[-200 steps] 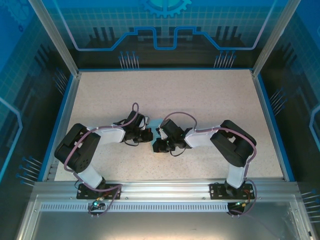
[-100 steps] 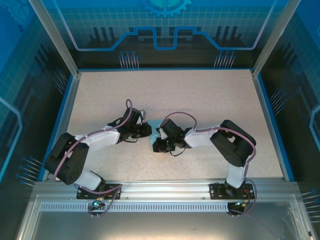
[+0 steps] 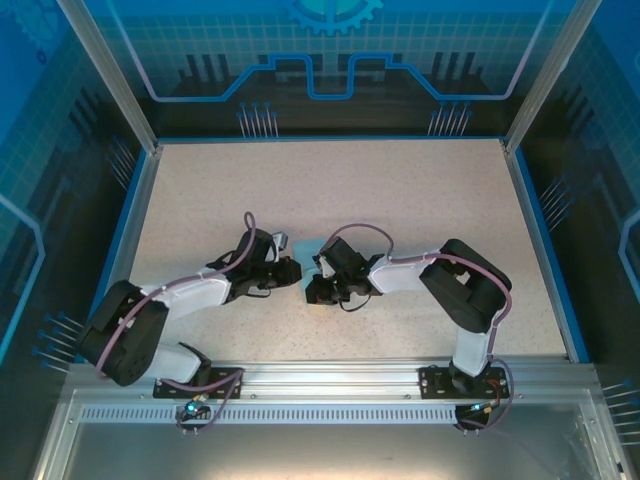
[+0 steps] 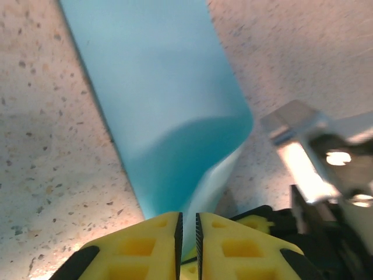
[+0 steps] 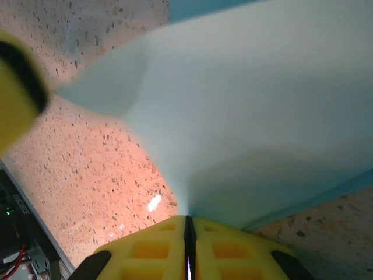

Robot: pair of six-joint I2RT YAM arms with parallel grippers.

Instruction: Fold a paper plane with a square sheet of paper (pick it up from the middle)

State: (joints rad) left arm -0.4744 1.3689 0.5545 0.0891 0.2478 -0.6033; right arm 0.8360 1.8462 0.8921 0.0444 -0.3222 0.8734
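Speckled tabletop [image 3: 400, 200] inside a blue-panelled cell

The beige, dark-flecked surface lies at the centre, edged by a blue border strip [image 3: 330, 139] at 12 o'clock. Beyond that strip stands a translucent blue back panel [image 3: 200, 50] bearing a gear graphic [image 3: 333, 12]. Aluminium uprights [image 3: 108, 75] slant at 10 and 2 o'clock. An aluminium rail [image 3: 330, 375] and a perforated strip [image 3: 330, 412] cross at 6 o'clock.

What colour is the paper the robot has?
The paper is light blue, clearest in the left wrist view.
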